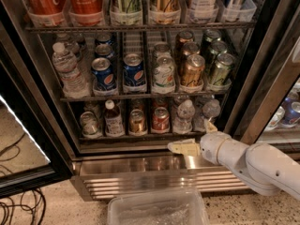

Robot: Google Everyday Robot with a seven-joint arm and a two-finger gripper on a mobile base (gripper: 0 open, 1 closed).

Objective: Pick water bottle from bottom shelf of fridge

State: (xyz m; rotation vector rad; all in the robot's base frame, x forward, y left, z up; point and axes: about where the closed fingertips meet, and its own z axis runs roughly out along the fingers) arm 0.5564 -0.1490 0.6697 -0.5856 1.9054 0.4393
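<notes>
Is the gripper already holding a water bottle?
No, the open gripper holds nothing; it is in front of the bottom shelf, where the water bottle stands.

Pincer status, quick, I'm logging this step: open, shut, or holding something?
Pincer: open, holding nothing, at the front lip of the bottom shelf, just below the rightmost water bottle.
</notes>
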